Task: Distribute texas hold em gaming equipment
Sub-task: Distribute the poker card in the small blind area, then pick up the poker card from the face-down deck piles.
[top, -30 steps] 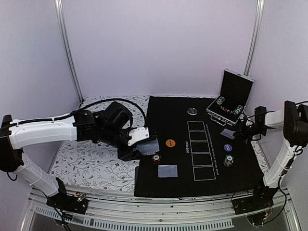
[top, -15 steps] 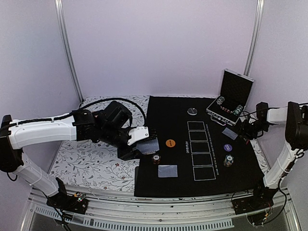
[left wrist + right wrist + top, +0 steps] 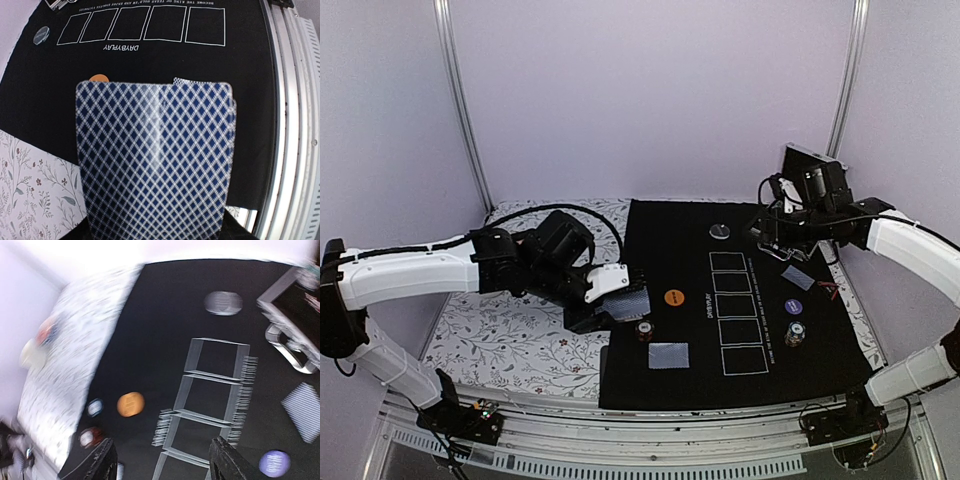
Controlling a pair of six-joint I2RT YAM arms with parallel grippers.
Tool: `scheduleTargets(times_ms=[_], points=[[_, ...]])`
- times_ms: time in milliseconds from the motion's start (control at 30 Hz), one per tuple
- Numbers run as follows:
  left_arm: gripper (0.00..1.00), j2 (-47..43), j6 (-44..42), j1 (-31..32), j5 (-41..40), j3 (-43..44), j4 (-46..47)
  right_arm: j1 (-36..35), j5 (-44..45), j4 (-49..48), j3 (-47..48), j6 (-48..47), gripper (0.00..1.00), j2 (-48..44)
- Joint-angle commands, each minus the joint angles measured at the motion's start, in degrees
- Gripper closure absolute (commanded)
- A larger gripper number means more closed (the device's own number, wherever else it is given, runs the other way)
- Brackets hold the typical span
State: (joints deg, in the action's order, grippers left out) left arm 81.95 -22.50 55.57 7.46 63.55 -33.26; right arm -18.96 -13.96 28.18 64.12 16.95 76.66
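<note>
My left gripper [image 3: 620, 305] is shut on a deck of blue-checked playing cards [image 3: 155, 160] that fills the left wrist view, held above the mat's left edge. My right gripper [image 3: 772, 222] hangs open and empty over the back right of the mat, by the case [image 3: 295, 305]; in its blurred wrist view its fingertips [image 3: 100, 460] stand wide apart. On the black mat [image 3: 690, 250] lie an orange disc [image 3: 673, 297], a silver disc [image 3: 720, 231], a purple disc [image 3: 794, 307], two chip stacks [image 3: 644, 330] [image 3: 794, 333], cards [image 3: 668, 355] near the front and one card [image 3: 797, 277] on the right. A small red marker [image 3: 827, 288] lies at the mat's right edge.
A row of outlined boxes [image 3: 735, 315] runs down the mat's middle. A flowered cloth [image 3: 500, 335] covers the table left of the mat. Metal rails [image 3: 620, 455] line the near edge, and upright poles stand at the back corners.
My right arm has swung from the table's right edge up and left to the case, and its jaws have opened. The left arm and its cards have not moved.
</note>
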Motion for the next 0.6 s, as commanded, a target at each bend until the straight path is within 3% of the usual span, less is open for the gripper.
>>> scheduleTargets(times_ms=[0, 167, 367, 433, 567], points=[[0.43, -1.9, -0.7, -0.7, 0.1, -0.8, 1.3, -12.9, -5.8, -7.5, -2.6, 2.7, 0.31, -1.6], [0.43, -1.7, -0.7, -0.7, 0.1, -0.7, 1.3, -21.3, -20.5, -25.2, -5.7, 5.6, 0.24, 4.3], [0.43, -1.4, -0.4, -0.7, 1.0, -0.2, 1.2, -27.9, -20.2, -25.6, 0.8, 2.7, 0.13, 13.0], [0.43, -1.8, -0.5, -0.7, 0.8, -0.5, 1.2, -29.4, -21.0, -27.9, 0.2, 2.7, 0.07, 13.4], [0.43, -2.1, -0.4, -0.7, 1.0, -0.4, 1.5, -30.4, -21.0, -33.7, -2.9, 5.9, 0.05, 14.0]])
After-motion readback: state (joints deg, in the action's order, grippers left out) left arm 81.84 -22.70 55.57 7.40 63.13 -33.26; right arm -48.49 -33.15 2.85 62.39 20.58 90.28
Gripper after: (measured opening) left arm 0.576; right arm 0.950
